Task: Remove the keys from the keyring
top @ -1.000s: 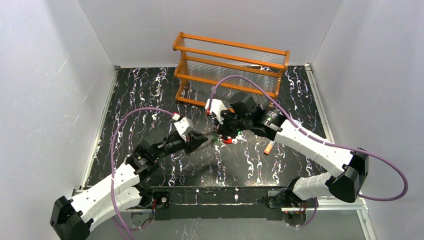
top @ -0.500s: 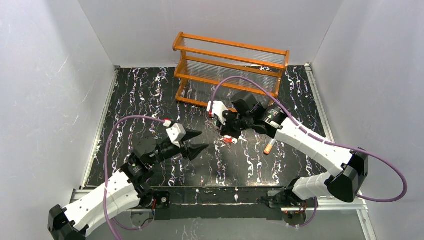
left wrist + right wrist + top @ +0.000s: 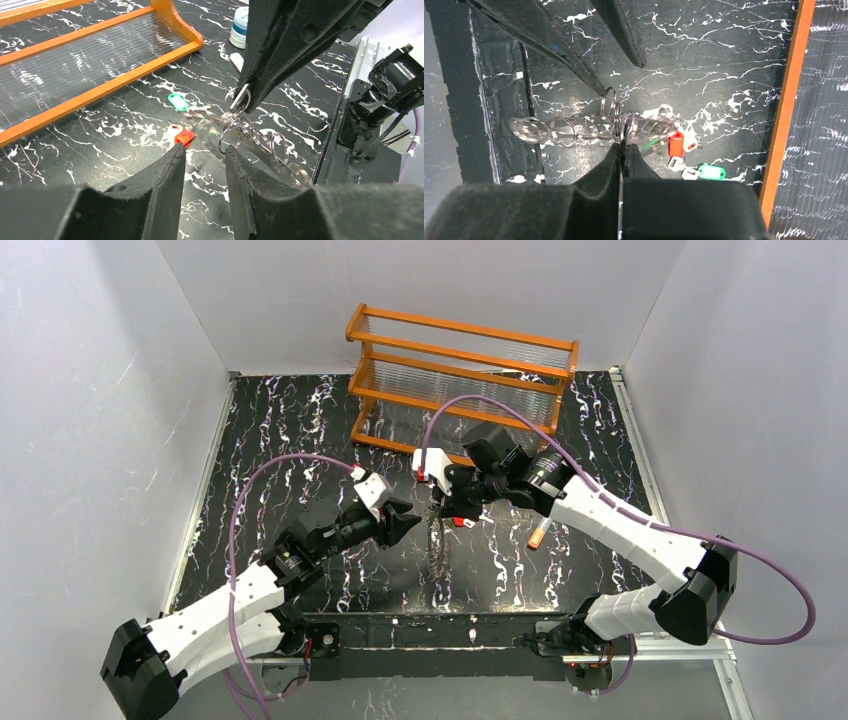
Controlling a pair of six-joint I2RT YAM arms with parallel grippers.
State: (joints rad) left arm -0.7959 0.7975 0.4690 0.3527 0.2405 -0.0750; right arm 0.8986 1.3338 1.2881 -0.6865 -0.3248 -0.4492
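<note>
The keyring (image 3: 574, 127) is a string of linked silvery wire rings, blurred with motion. It hangs from my right gripper (image 3: 623, 145), which is shut on one ring; seen from the top external view the keyring (image 3: 435, 545) dangles below the right gripper (image 3: 441, 503). Under it on the table lie keys: a red-headed one (image 3: 675, 145), a green-headed one (image 3: 711, 172) and two pale ones. A faint green streak shows beside the rings. My left gripper (image 3: 204, 152) is open and empty, just short of the red key (image 3: 184, 137) and the rings (image 3: 250, 135).
An orange rack (image 3: 460, 370) with clear ribbed shelves stands at the back. A clear tube with an orange cap (image 3: 537, 535) lies right of the right gripper. A blue-white jar (image 3: 240, 27) sits behind the right gripper. White walls close in three sides.
My left gripper let go near the rings, drew back wide open, then came forward again with narrower jaws. The keyring now swings long below the right gripper.
</note>
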